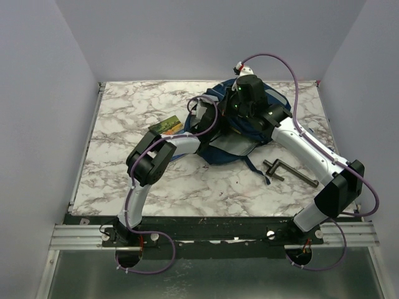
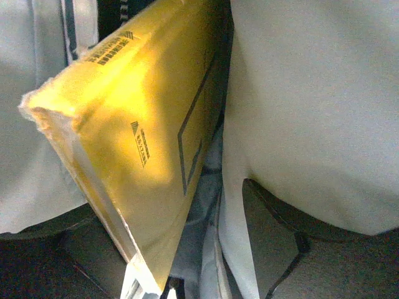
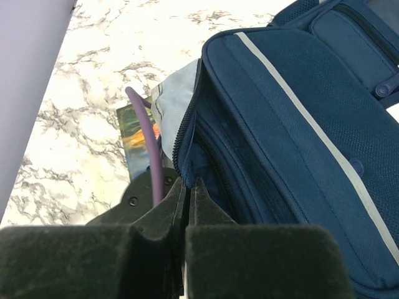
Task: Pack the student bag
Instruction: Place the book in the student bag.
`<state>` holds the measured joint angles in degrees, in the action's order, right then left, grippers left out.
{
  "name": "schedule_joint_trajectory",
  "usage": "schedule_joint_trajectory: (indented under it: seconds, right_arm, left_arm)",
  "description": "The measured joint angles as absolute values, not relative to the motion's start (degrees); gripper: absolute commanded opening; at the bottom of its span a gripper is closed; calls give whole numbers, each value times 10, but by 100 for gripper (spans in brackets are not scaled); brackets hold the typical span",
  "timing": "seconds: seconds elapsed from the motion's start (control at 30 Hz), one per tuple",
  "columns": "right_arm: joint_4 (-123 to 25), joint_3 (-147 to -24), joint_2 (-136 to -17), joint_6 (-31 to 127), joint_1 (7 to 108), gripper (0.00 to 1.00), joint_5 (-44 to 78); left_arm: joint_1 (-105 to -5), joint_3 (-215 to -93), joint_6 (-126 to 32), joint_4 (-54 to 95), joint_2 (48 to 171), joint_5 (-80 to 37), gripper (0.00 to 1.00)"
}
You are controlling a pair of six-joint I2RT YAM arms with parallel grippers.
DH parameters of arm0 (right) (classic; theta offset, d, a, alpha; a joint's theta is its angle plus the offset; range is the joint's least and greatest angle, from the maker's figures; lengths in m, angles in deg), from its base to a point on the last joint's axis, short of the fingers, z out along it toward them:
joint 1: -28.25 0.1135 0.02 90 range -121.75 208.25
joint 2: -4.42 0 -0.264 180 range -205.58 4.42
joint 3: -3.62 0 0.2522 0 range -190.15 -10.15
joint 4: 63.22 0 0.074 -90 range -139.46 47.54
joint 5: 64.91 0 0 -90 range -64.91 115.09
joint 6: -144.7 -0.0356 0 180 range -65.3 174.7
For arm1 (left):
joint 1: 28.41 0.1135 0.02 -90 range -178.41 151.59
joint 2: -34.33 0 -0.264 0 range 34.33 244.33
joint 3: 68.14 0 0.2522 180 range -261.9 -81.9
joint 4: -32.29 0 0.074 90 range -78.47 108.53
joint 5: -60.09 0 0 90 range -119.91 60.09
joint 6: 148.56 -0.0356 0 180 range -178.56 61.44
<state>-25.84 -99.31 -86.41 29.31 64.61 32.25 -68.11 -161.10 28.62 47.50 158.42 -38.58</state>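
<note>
1. The left gripper (image 2: pixel 165 224) is deep inside the student bag (image 3: pixel 287 118). Its two fingers are spread wide, one on each side of a yellow packet (image 2: pixel 137 112). The packet stands on edge and leans toward the left finger, and the right finger is clearly off it. So it doesn't look gripped, more like it's parked in there.
2. All around the packet is the bag's pale grey lining (image 2: pixel 312 93). My guess is the packet is on edge because that's how it slides in flat against the bag wall.
3. The right gripper (image 3: pixel 187 187) has its fingers pressed together at the zip rim of the bag's mouth. It looks like it's pinching a bit of that rim fabric. I'd say that's to hold the mouth open so the other arm has room.
4. From that pinch point the bag runs away up and to the right in the wrist view, navy panel with the grey stripe on top. From overhead the bag lies toward the far side of the table (image 1: pixel 124 174).
5. Outside the bag, a colourful book (image 1: pixel 167 126) lies just beside its left side, probably next to go in. A dark metal crank-shaped tool (image 1: pixel 290 171) lies near its near-right side.
</note>
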Motion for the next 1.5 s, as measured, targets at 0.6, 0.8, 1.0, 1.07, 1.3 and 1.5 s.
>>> schedule_joint_trajectory:
  seconds: [0.6,0.8,1.0,1.07,1.3,1.5]
  right_arm:
    - [-258,-981,-858,293,643,0,316]
    - [-278,-980,-856,292,627,0,327]
    - [-266,-979,-855,292,633,0,323]
    - [-266,-978,-855,293,633,0,322]
    - [-264,-968,-854,310,635,0,326]
    - [-274,-914,-839,341,638,0,354]
  left_arm:
    - [-664,-1614,258,272,1514,-299,61]
    - [-656,-1713,225,211,1552,-282,53]
    - [-656,-1617,195,201,1496,-280,36]
    - [-656,-1605,191,206,1495,-278,38]
    - [-650,-1544,122,225,1438,-239,64]
    - [-595,-1375,51,278,1211,-155,71]
